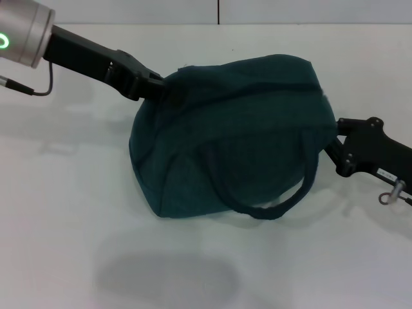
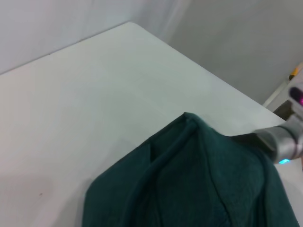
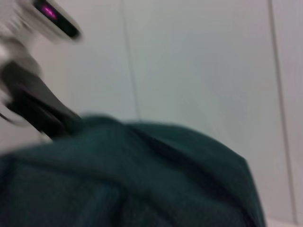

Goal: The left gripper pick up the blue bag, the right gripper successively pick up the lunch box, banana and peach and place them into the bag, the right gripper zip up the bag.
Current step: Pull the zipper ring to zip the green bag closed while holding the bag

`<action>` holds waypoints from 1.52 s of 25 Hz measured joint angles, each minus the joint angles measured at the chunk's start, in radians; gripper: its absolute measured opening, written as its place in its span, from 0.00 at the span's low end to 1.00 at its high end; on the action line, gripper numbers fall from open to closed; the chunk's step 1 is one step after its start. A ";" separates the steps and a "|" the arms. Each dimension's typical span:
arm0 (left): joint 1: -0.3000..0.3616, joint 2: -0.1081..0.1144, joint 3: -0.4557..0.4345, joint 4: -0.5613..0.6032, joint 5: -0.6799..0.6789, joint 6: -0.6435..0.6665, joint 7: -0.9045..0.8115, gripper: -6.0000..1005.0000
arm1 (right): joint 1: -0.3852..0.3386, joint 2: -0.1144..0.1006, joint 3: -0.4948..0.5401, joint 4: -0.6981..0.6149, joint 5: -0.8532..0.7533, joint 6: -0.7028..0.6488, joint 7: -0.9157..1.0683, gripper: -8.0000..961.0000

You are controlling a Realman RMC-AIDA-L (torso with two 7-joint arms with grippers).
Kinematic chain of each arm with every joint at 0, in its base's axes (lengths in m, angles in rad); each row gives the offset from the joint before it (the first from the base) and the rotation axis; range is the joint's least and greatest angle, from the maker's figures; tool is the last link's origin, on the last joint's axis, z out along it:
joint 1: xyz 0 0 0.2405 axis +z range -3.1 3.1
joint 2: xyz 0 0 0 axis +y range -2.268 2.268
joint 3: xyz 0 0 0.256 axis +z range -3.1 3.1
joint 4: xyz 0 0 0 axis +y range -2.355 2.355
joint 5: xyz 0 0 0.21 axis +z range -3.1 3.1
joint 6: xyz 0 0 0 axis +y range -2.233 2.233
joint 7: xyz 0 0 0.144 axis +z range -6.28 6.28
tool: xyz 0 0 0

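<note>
Dark teal fabric fills the lower part of both wrist views: it is the blue bag (image 1: 232, 135), the one thing of the task that shows. In the head view it hangs bulging above the white table (image 1: 64, 180), held between the two arms, and its soft grey shadow (image 1: 167, 277) lies on the table below and nearer the camera. One padded loop handle (image 1: 283, 199) droops from the bag's near side, curving down and back up toward the right end.

At the bag's upper left corner, the left gripper (image 1: 158, 85) meets the cloth; the black arm reaches in from the far left, where a silver joint with a green light shows. Its fingers are buried in the fabric, clamped on it. At the bag's right end, the right gripper (image 1: 336, 138) touches the cloth, its black body running off to the right edge. Its fingers are clamped on the cloth as well.

From the left wrist, a ridge of the bag (image 2: 189, 120) rises in front of the table, with the other arm's silver joint beyond it. Lunch box, banana and peach cannot be seen.
</note>
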 joint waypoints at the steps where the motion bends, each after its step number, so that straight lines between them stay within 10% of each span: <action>1: 0.003 0.000 -0.006 0.000 0.000 -0.002 0.000 0.07 | -0.009 -0.002 0.003 -0.002 0.001 -0.038 -0.003 0.05; 9: 0.009 0.005 -0.024 -0.002 0.000 -0.005 0.002 0.07 | -0.043 -0.003 0.120 0.005 0.011 -0.058 -0.031 0.05; 24: 0.006 0.004 -0.025 -0.005 -0.001 -0.004 0.002 0.10 | 0.017 0.005 0.020 0.005 0.001 0.185 -0.026 0.05; 38: 0.030 -0.034 -0.083 0.001 -0.028 -0.006 0.078 0.13 | -0.067 -0.009 0.076 -0.001 0.073 -0.043 -0.036 0.05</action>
